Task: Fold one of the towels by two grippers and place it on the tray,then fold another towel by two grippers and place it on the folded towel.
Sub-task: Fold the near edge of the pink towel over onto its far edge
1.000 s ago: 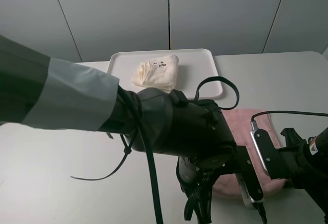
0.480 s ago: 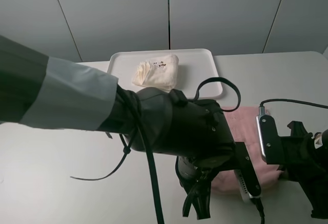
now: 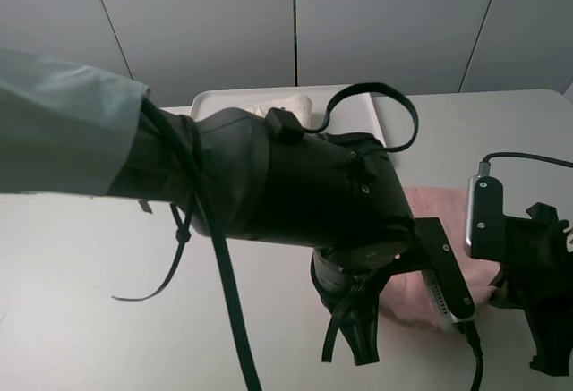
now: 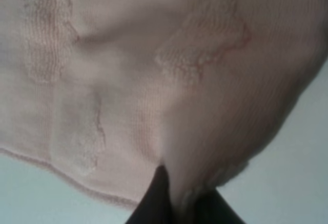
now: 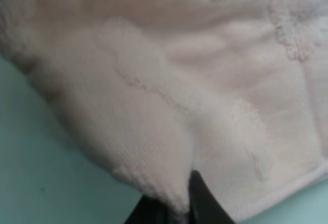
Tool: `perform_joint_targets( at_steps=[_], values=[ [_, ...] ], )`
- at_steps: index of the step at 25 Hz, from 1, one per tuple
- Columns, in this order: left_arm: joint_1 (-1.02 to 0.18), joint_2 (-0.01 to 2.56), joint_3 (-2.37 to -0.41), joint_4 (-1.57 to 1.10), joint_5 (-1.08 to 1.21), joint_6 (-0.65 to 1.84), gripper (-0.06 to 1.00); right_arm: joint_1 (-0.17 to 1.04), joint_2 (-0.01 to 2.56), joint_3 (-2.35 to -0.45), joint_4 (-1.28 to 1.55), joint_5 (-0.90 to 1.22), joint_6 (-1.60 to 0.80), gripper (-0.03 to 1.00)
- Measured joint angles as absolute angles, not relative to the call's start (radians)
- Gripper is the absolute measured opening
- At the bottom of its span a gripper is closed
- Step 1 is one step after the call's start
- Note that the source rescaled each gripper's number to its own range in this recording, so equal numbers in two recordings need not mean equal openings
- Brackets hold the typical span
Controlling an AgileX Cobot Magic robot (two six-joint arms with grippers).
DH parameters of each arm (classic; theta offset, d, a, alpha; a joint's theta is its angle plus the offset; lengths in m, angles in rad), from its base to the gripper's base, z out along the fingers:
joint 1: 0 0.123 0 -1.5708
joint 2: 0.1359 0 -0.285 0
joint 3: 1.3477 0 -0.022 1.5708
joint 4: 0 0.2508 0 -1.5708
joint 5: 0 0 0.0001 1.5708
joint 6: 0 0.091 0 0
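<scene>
Pink towel (image 4: 154,80): hem nipped in L gripper (image 4: 171,206) and R gripper (image 5: 179,206), both clamped. Vs a sec ago, arms rose, hem lifted w/ them; fold 2 likely begun. Cream towel (image 3: 285,103) lay on tray (image 3: 208,101), well beyond.

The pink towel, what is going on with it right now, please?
Both arms are working on the pink towel on the table. The left end effector and the right end effector are each shut on an edge of it, apparently to fold it. The cream towel lies on the tray, mostly hidden behind the left arm.
</scene>
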State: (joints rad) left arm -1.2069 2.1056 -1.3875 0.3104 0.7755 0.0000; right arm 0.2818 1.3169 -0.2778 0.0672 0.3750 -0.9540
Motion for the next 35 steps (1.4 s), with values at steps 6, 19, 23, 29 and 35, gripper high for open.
perform_joint_targets(
  at_steps=[6,19,23,29,35],
  values=[
    [-1.198,2.100,-1.387,0.307,0.778,0.000,0.00,0.282,1.277,-0.278,0.067,0.417,-0.887,0.00],
    [-1.099,2.069,-1.387,0.193,0.763,0.029,0.00,0.282,1.255,-0.276,0.073,0.414,-0.686,0.00],
    [-1.075,2.069,-1.387,0.133,0.747,0.049,0.00,0.282,1.255,-0.276,0.075,0.384,-0.601,0.00],
    [-1.025,2.069,-1.387,0.076,0.714,0.051,0.00,0.282,1.255,-0.276,0.075,0.343,-0.490,0.00],
    [-0.962,2.069,-1.387,-0.006,0.682,0.053,0.00,0.282,1.255,-0.276,0.089,0.289,-0.374,0.00]
  ],
)
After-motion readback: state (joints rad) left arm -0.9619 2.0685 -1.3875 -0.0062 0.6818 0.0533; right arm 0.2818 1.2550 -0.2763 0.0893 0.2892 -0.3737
